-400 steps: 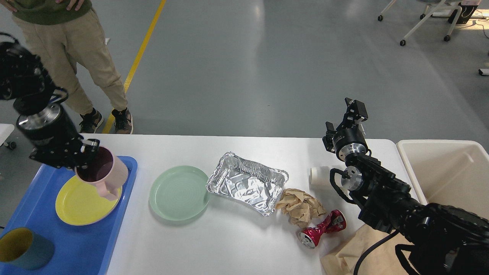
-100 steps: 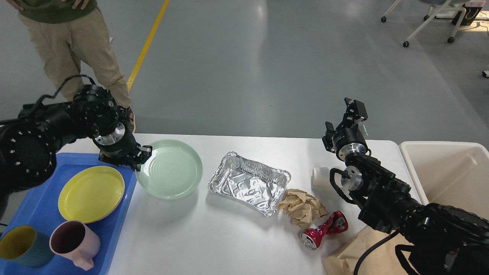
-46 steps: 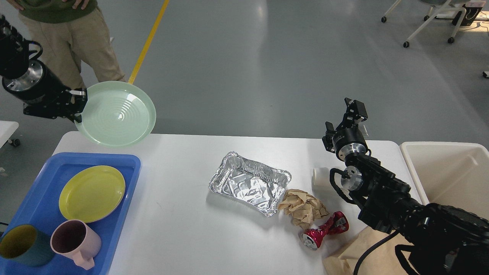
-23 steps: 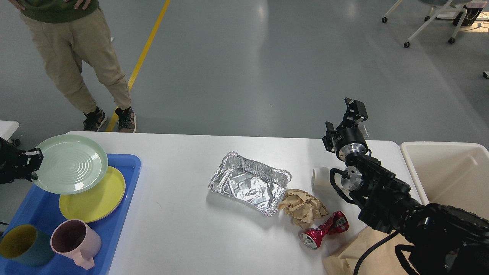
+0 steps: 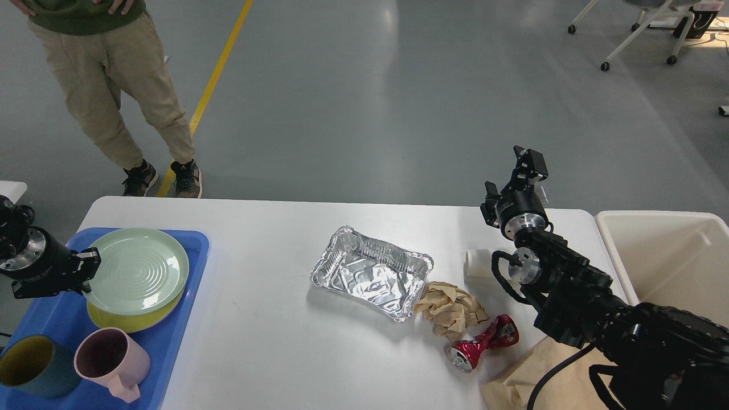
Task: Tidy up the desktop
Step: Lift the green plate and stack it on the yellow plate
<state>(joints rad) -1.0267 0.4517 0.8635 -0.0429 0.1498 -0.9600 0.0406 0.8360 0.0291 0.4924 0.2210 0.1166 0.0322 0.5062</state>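
Note:
The white desktop (image 5: 273, 341) fills the lower view. My left gripper (image 5: 85, 269) is shut on the left rim of a pale green plate (image 5: 136, 270), holding it over the yellow plate (image 5: 128, 320) in the blue tray (image 5: 165, 353). A pink mug (image 5: 111, 360) and a teal cup (image 5: 31, 367) stand in the tray's near end. A foil tray (image 5: 370, 272), crumpled brown paper (image 5: 451, 310), a crushed red can (image 5: 481, 340) and a white cup (image 5: 477, 263) lie on the desktop. My right gripper (image 5: 527, 166) is raised above the far right edge; its fingers are dark.
A cream bin (image 5: 666, 262) stands off the right end. A brown paper sheet (image 5: 532, 376) lies at the near right under my right arm. A person (image 5: 108, 85) stands beyond the far left corner. Wheeled chair legs (image 5: 638, 34) are at the far right.
My left gripper has carried the green plate from the desktop up and left, then down over the yellow plate in the blue tray. The right arm has not moved.

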